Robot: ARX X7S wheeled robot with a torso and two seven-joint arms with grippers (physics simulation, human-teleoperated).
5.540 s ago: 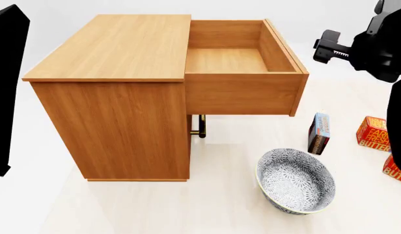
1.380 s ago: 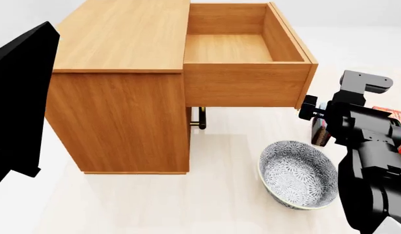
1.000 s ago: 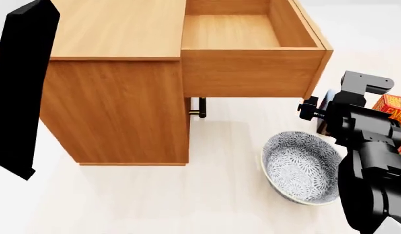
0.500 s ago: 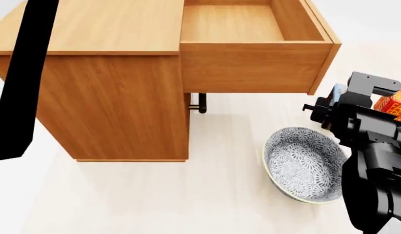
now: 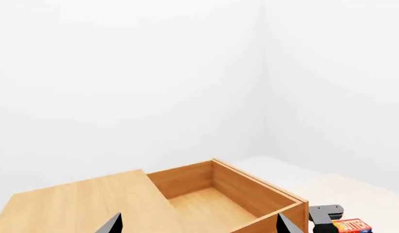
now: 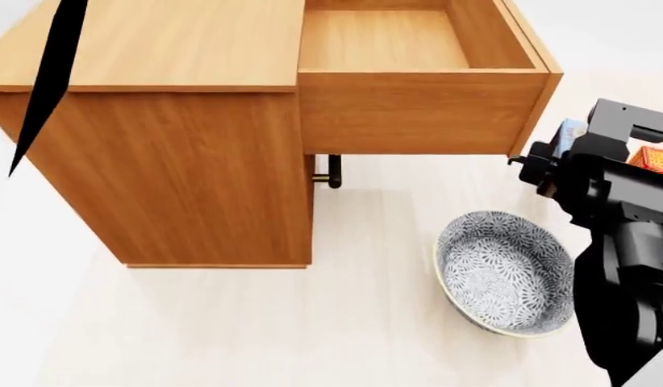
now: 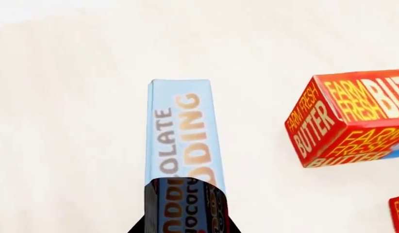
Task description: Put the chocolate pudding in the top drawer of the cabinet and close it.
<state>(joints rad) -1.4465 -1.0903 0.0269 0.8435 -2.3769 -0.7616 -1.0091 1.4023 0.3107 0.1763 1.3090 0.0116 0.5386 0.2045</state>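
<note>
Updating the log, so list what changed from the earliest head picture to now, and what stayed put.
The right hand came down from above the top drawer to grip the chocolate pudding. The head view moved closer, and the left arm now looks narrower in it. The top drawer is still open and empty; the bowl, butter box and cabinet have not moved.

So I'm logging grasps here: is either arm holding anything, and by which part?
The right gripper holds the chocolate pudding. The chocolate pudding stands on the floor under the right gripper; its jaws are closed on it. The left jaws are spread, empty.
</note>
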